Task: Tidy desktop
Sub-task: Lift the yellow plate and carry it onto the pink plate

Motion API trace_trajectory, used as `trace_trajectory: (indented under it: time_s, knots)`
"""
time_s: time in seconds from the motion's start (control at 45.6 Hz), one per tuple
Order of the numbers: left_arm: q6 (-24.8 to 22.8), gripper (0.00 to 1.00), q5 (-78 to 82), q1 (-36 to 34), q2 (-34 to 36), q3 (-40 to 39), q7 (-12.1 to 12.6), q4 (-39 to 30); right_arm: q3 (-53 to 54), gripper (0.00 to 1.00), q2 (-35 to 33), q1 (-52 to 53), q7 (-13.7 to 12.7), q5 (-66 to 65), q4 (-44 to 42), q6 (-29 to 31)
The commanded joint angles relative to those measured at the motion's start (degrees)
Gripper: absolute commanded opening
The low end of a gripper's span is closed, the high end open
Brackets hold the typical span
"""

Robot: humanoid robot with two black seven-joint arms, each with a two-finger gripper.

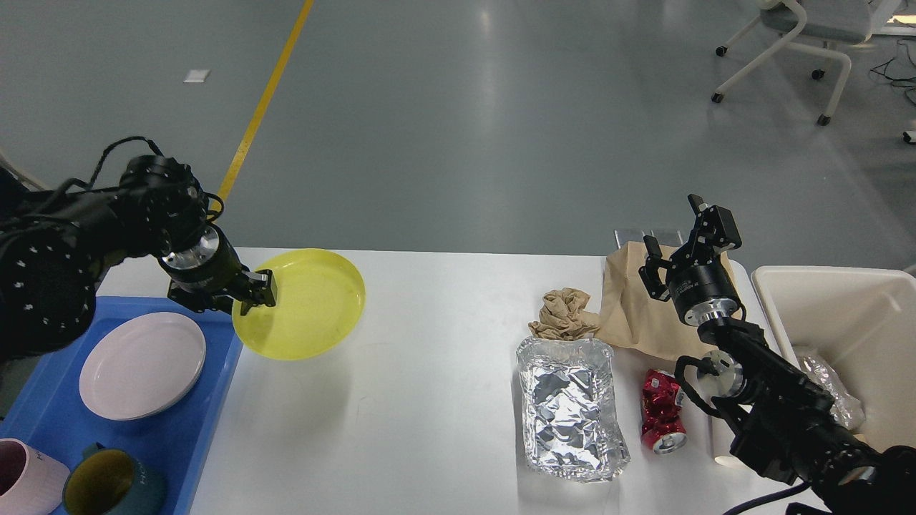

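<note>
The white desktop fills the lower part of the view. My left gripper is shut on the left rim of a yellow plate and holds it lifted above the desktop, next to the blue tray. My right gripper is open and empty, raised above a brown paper bag at the desktop's far right. On the desktop lie a crumpled brown paper, a foil container and a crushed red can.
The blue tray at the left holds a pale pink plate, a pink mug and a dark mug with a yellow inside. A cream-white bin stands at the right edge with crumpled wrap inside. A chair stands on the floor beyond.
</note>
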Motion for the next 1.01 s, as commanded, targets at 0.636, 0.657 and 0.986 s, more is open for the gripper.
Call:
trace_trajectory:
  time_s: [0.636,0.657,0.986]
  knots:
    - [0.4,0.00,-0.2,14.5,14.1,-4.7,0.0,12.1,0.0,1.00,0.0,0.0,0.0,0.0,0.0,0.0]
    - [0.8,0.00,-0.3,15.7,13.8,-5.1,0.1,13.4,0.0,1.00,0.0,0.0,0.0,0.0,0.0,0.0]
    - [2.1,0.00,-0.2,21.2,10.7,-6.2,0.4,19.2,0.0,1.00,0.0,0.0,0.1,0.0,0.0,0.0]
